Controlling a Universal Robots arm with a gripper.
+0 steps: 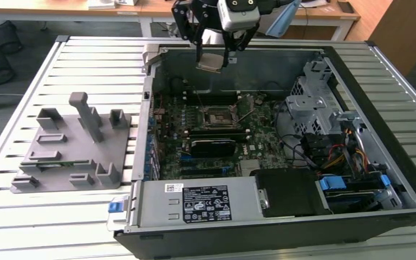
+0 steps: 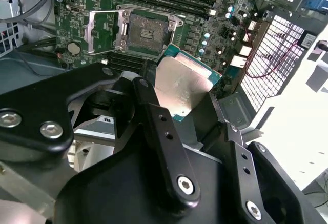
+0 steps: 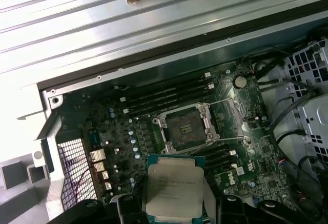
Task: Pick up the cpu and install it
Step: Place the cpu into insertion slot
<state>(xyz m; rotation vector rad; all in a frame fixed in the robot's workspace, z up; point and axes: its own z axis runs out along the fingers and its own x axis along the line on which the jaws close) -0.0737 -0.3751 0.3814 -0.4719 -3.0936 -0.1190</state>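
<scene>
End effector [image 1: 214, 57] is clamped on the cpu [image 1: 209, 64] by two opposite edges, metal lid facing up in both wrist views. It hangs in the air above the open computer case [image 1: 400, 162], over the case wall nearest the surface's [image 1: 92, 59] far edge, well apart from the socket [image 1: 218, 117] down on the motherboard [image 1: 193, 143]. Socket looks open, with its frame [image 2: 102, 32] flipped aside. Risks as I judge them: the chip looks tilted in the exterior view, so it could seat crooked and bend contacts. The grip is edge-only, so a bump on the case wall or a jerk could shift or drop it. I can't tell the corner orientation against the socket, and a wrong rotation would jam it. The thin lever [image 3: 228, 139] beside the socket could snag a finger.
</scene>
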